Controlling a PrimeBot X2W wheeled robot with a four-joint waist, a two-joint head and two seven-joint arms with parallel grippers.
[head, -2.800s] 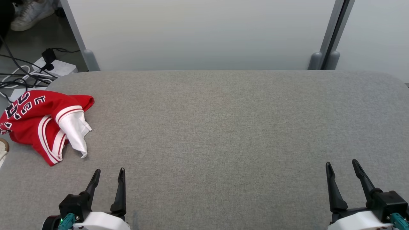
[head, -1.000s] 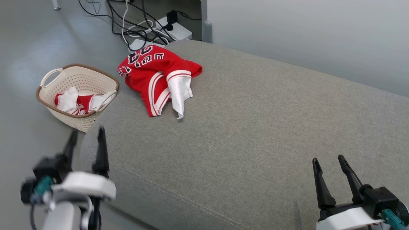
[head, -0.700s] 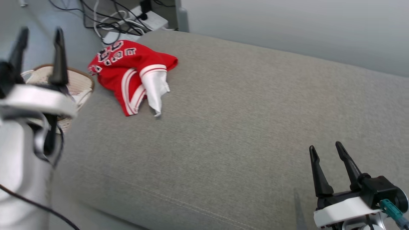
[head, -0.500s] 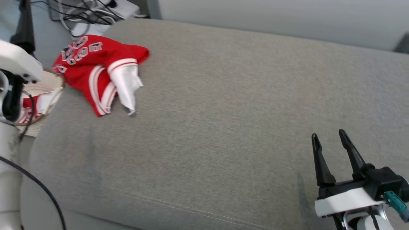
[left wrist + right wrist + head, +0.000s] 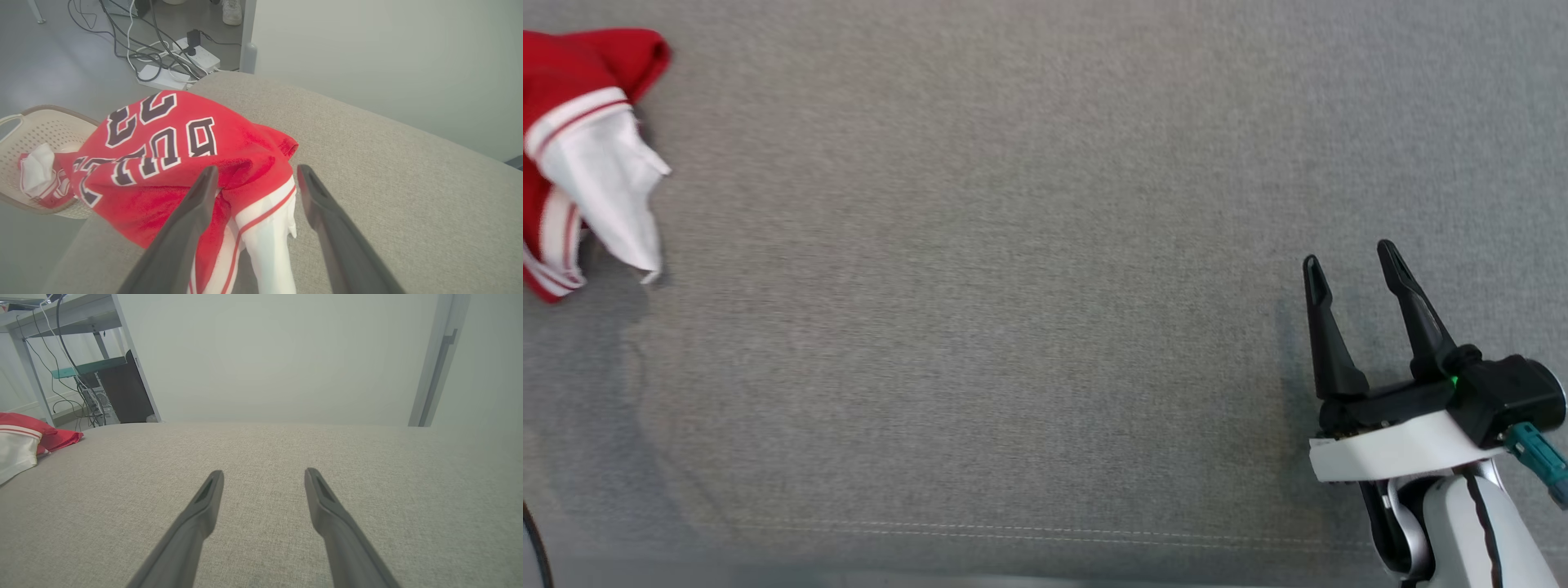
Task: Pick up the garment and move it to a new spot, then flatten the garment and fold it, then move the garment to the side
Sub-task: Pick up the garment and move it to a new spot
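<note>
Left gripper (image 5: 258, 170) over garment (image 5: 163, 163) beside basket (image 5: 28, 130)

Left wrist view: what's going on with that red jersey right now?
The left gripper is open and lined up over the crumpled red jersey, one finger on each side of its red-and-white trim, but it has not closed on it yet. The jersey lies at the left end of the grey padded surface, next to a laundry basket on the floor that holds more red-and-white cloth. The right gripper is open over bare fabric, holding nothing.
</note>
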